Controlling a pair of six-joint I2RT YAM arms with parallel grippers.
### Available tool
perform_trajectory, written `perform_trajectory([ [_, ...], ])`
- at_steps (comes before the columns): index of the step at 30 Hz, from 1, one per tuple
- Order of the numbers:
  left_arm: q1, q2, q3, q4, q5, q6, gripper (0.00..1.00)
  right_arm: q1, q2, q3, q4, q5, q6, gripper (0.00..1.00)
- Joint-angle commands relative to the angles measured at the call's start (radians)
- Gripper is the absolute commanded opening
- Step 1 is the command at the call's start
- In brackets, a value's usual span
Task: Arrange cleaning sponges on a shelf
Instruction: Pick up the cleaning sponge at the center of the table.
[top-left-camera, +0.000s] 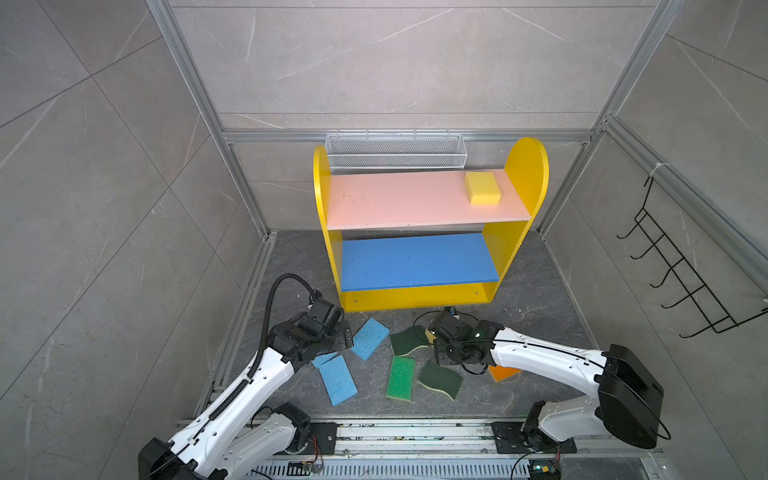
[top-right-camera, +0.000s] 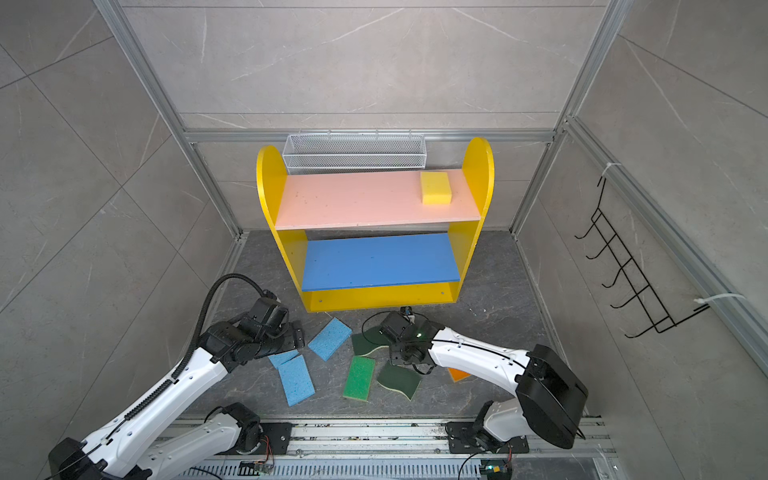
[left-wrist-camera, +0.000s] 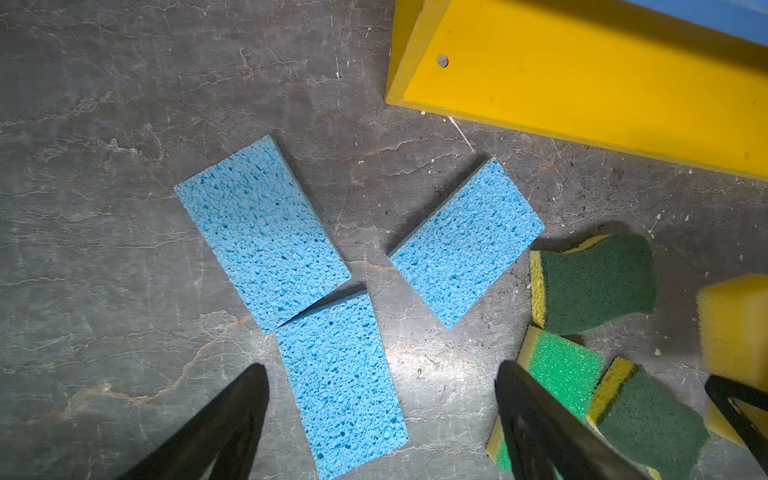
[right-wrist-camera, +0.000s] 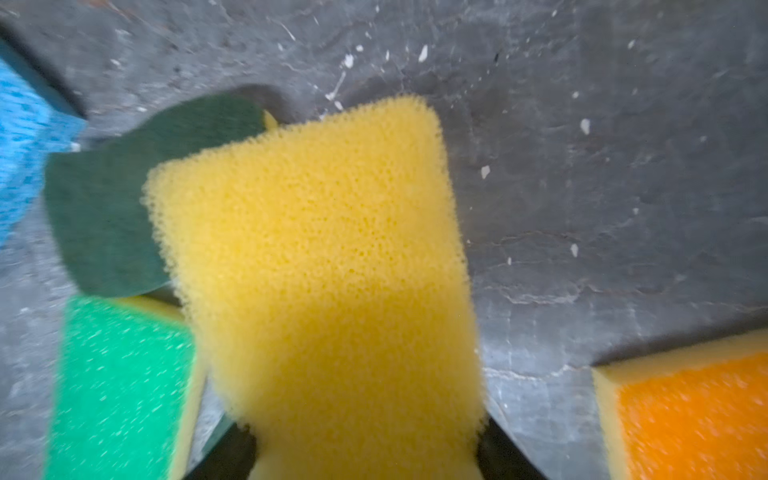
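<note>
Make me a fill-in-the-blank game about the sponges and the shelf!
1. The yellow sponge on the shelf lies on the ____ board.
2. Near the left gripper lie ____ light-blue sponges.
3. The right gripper is shut on a thick sponge coloured ____.
4. The left gripper is ____.
Missing words: pink, three, yellow, open.

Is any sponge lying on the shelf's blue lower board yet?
No, the blue lower board shows bare in both top views; the only shelved sponge is a yellow block on the pink upper board.
</note>
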Motion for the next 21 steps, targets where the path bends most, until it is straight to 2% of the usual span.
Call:
perform_trajectory([
  [1, -0.008, -0.039, 0.024, -0.036, -0.028, 0.011, 0.88, 0.027, -0.041, 0.047, -0.098, 0.053, 0.033, 0.63],
  [10, -0.009, -0.070, 0.045, -0.069, -0.068, 0.033, 0.88, 0.118, -0.101, 0.227, -0.258, 0.169, 0.030, 0.63],
  [21, -0.009, -0.070, 0.127, -0.103, -0.120, 0.082, 0.88, 0.141, -0.049, 0.587, -0.334, 0.231, -0.134, 0.63],
])
